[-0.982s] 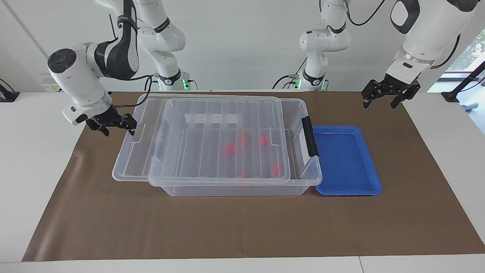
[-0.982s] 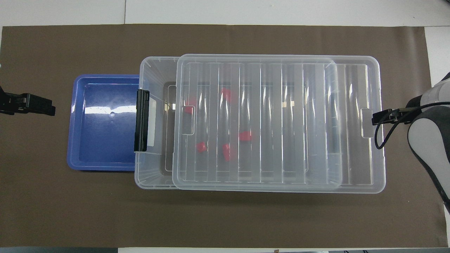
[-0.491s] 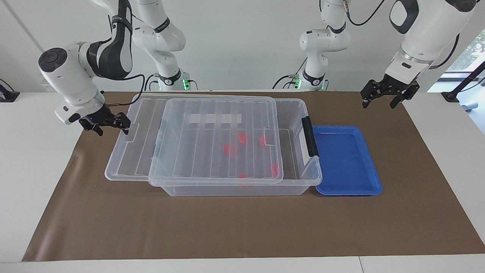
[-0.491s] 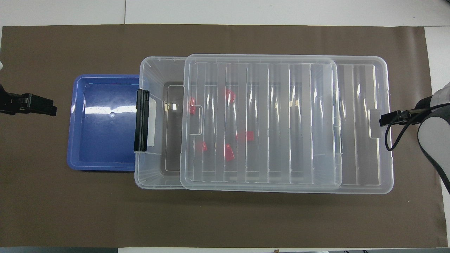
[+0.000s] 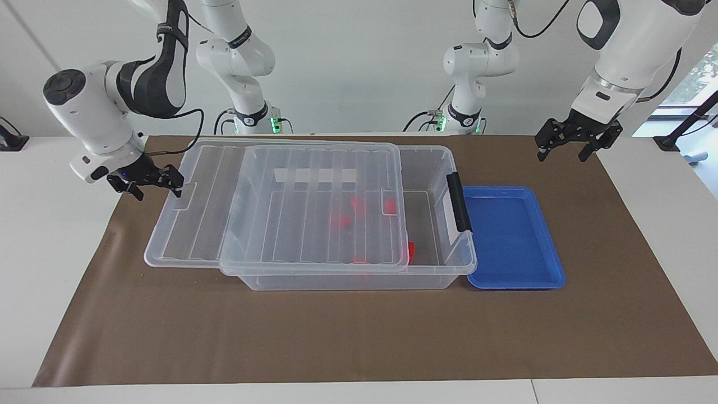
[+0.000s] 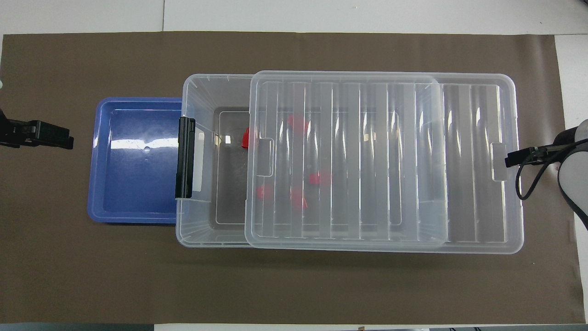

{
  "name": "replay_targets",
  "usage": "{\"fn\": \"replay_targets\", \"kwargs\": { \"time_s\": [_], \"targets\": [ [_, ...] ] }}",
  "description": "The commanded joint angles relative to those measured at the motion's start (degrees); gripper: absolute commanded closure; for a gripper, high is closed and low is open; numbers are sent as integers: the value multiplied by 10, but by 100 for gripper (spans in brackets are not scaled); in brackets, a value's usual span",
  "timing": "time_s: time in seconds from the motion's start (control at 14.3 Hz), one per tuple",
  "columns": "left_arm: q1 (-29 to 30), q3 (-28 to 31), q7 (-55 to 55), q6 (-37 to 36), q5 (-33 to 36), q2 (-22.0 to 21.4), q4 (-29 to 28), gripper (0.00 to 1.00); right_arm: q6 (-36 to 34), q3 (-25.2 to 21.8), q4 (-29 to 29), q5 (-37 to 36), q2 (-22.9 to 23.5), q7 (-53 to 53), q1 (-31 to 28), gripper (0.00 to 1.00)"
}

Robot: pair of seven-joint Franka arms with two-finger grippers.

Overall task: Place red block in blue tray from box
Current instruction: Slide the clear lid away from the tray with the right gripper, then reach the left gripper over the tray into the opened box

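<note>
The box [image 5: 449, 168], a clear bin, stands mid-table with its ribbed clear lid [image 5: 314, 207] slid partway off toward the right arm's end. One red block [image 5: 411, 251] lies uncovered inside, near the black latch [image 5: 459, 202]; several more red blocks [image 6: 320, 177] show through the lid [image 6: 349, 161]. The blue tray [image 5: 510, 235] lies empty against the box's latch end. My right gripper [image 5: 159, 192] is open, with one fingertip [image 5: 178, 189] at the lid's end tab. My left gripper [image 5: 564, 152] waits open above the mat, beside the tray.
A brown mat [image 5: 359, 336] covers the table, with white tabletop around it. The overhanging lid end covers part of the mat toward the right arm's end. The box [image 6: 197, 92] and tray [image 6: 133, 184] sit side by side along the table's length.
The right gripper has moved toward the right arm's end and the lid has slid with it. More of the box's latch end is open and one red block is now uncovered. The left arm has not moved.
</note>
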Motion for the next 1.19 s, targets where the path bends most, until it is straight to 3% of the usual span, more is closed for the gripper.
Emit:
{"fn": "replay_targets", "kwargs": {
  "time_s": [0.0,0.7,1.12],
  "targets": [
    [0,-1,4,17,10,-15,-19,0,14,-7,-11,2,-9,-28,-8,0],
    [-3,-4,3,25,10,-14,-19,0,14,-28,-8,2,-8,-65,-8,0],
    [-67,-9,-30,39,12,-8,-27,0,14,-32,-8,2,-8,-71,-8,0]
  ]
}}
